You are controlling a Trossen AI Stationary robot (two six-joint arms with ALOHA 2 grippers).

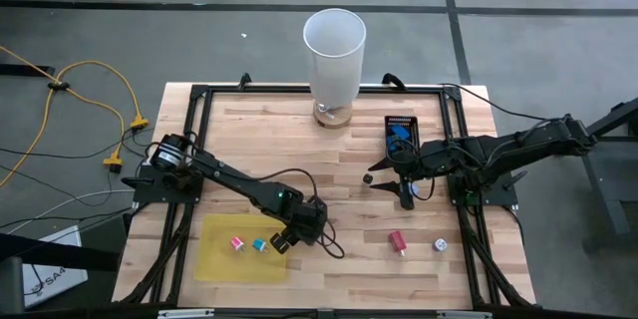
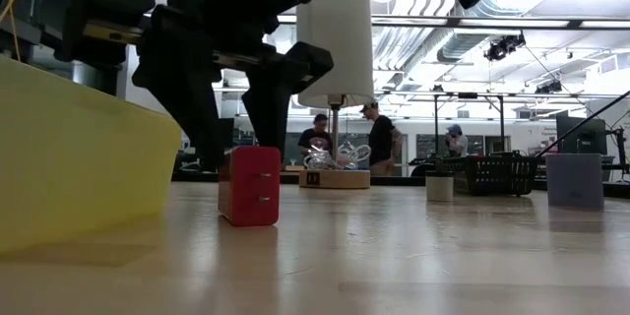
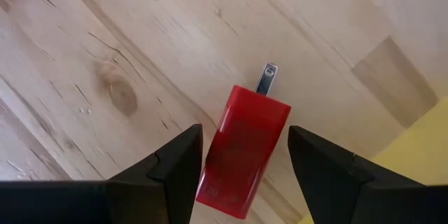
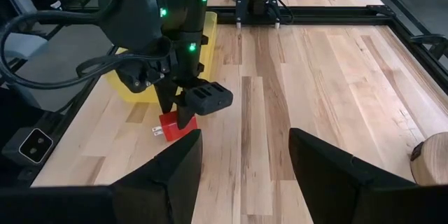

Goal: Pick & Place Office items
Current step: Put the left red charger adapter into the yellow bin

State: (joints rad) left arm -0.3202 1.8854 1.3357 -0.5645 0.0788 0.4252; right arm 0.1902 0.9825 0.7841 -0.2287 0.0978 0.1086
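The left claw [image 1: 283,240] stands over a red plug block [image 3: 241,152] on the table [image 1: 339,159], fingers apart on either side of it, a gap showing on each flank, so nothing is gripped. The block lies just beside the yellow bin [image 1: 224,259], metal prongs pointing away from the wrist. The left arm reaches diagonally across the table. The right claw [image 1: 389,181] hovers open near the black tray [image 1: 401,132], empty.

bright overhead light, blurred low foreground
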